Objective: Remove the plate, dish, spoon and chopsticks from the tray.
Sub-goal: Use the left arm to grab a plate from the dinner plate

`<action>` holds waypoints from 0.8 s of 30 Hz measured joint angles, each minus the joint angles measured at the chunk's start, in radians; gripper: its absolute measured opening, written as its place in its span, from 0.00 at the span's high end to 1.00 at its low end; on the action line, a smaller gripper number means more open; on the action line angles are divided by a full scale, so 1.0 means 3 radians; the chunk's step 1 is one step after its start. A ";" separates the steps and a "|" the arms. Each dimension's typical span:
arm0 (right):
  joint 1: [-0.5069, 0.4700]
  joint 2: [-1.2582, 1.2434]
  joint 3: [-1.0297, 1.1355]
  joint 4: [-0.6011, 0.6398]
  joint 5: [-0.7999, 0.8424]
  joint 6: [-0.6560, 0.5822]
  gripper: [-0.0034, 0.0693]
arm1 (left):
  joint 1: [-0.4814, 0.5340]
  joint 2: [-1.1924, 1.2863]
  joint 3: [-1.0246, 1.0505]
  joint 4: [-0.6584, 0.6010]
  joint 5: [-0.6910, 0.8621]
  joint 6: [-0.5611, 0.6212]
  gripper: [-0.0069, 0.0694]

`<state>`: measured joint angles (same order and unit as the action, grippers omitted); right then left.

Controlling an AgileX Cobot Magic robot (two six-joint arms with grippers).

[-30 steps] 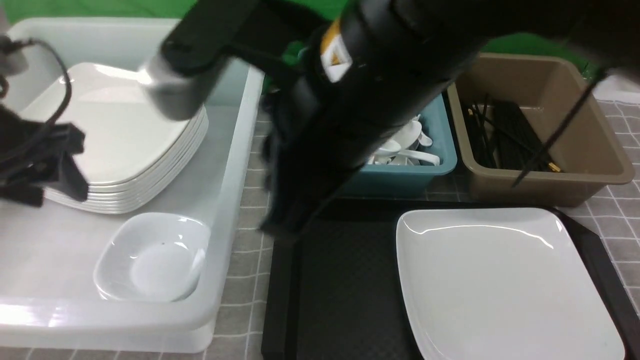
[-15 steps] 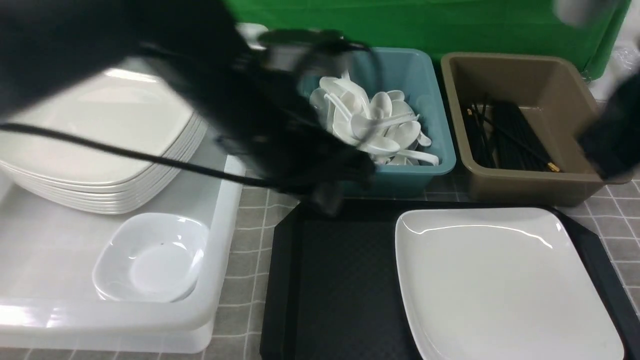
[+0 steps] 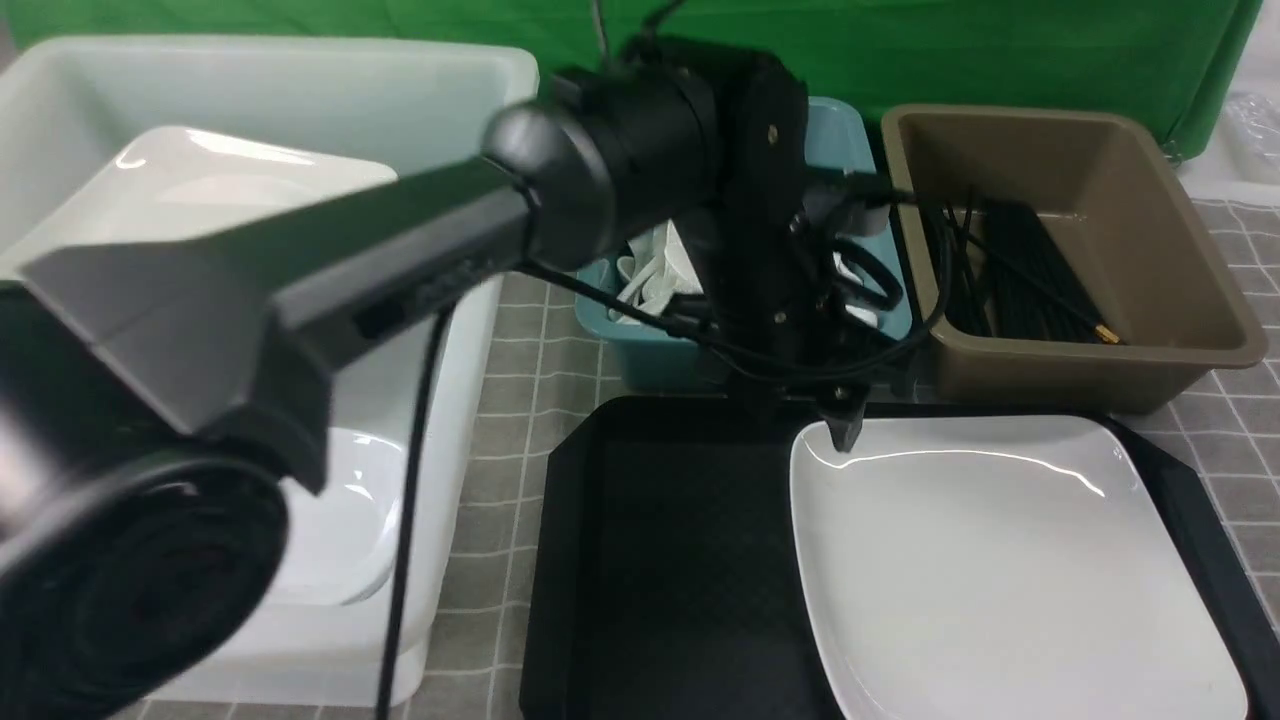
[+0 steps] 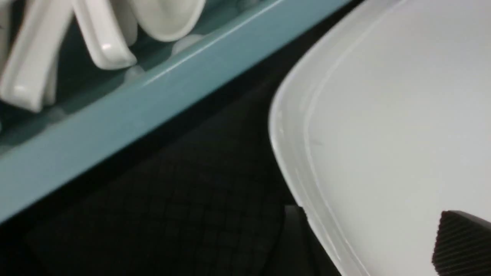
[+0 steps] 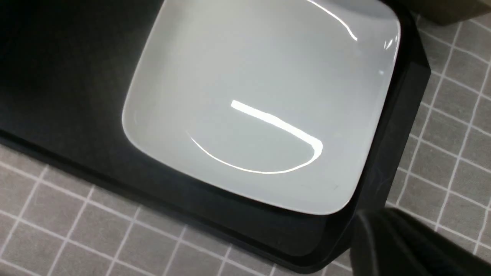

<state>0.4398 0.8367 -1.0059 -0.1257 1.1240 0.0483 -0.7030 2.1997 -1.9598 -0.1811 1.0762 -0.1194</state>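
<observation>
The large white plate (image 3: 1000, 570) lies on the right half of the black tray (image 3: 680, 560). No spoon, chopsticks or small dish shows on the tray. My left gripper (image 3: 840, 432) reaches down at the plate's far left corner. In the left wrist view it (image 4: 378, 245) is open and straddles the plate's rim (image 4: 299, 161), with one ribbed finger (image 4: 464, 241) over the plate and the other outside it above the tray (image 4: 191, 199). My right gripper (image 5: 402, 245) is a dark blur above the tray's corner, beside the plate (image 5: 261, 96).
A teal bin (image 3: 650, 360) with white spoons (image 3: 650, 270) stands just behind the tray. A brown bin (image 3: 1100, 370) to its right holds black chopsticks (image 3: 1020, 280). A white tub (image 3: 250, 80) on the left holds stacked plates (image 3: 200, 180) and a small dish (image 3: 340, 520).
My left arm has swung from the white tub across to the plate's far left corner and come down there. The right arm has left the front view.
</observation>
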 joint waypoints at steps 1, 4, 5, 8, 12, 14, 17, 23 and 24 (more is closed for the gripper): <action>0.0000 0.0000 0.0003 0.0007 0.0000 0.0006 0.90 | 0.0000 0.0048 -0.0005 0.0000 -0.0031 -0.0023 0.28; 0.0000 -0.0003 0.0003 0.0045 -0.0021 0.0029 0.90 | 0.0000 0.0170 -0.0013 0.0008 -0.0138 -0.0045 0.27; 0.0000 -0.0003 0.0003 0.0068 -0.0033 0.0037 0.90 | 0.0000 0.0231 -0.0016 0.0023 -0.0213 -0.0061 0.26; 0.0000 -0.0003 0.0003 0.0104 -0.0084 0.0037 0.90 | 0.0000 0.0331 -0.0019 0.0085 -0.0399 -0.0137 0.26; 0.0000 -0.0003 0.0003 0.0127 -0.0152 0.0037 0.90 | 0.0000 0.0402 -0.0019 0.0122 -0.0552 -0.0149 0.26; 0.0000 -0.0003 0.0003 0.0135 -0.0169 0.0037 0.90 | 0.0000 0.0428 -0.0019 0.0131 -0.0615 -0.0158 0.26; 0.0000 -0.0003 0.0003 0.0141 -0.0175 0.0037 0.90 | 0.0000 0.0485 -0.0019 0.0131 -0.0706 -0.0160 0.26; 0.0000 -0.0003 0.0003 0.0145 -0.0179 0.0031 0.90 | 0.0000 0.0531 -0.0036 0.0032 -0.0819 -0.0178 0.30; 0.0000 -0.0003 0.0003 0.0145 -0.0182 0.0031 0.90 | 0.0000 0.0535 -0.0036 -0.0010 -0.0826 -0.0170 0.33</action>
<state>0.4398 0.8357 -1.0051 -0.0824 1.0695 0.0576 -0.7030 2.3602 -1.9706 -0.1841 0.8283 -0.1703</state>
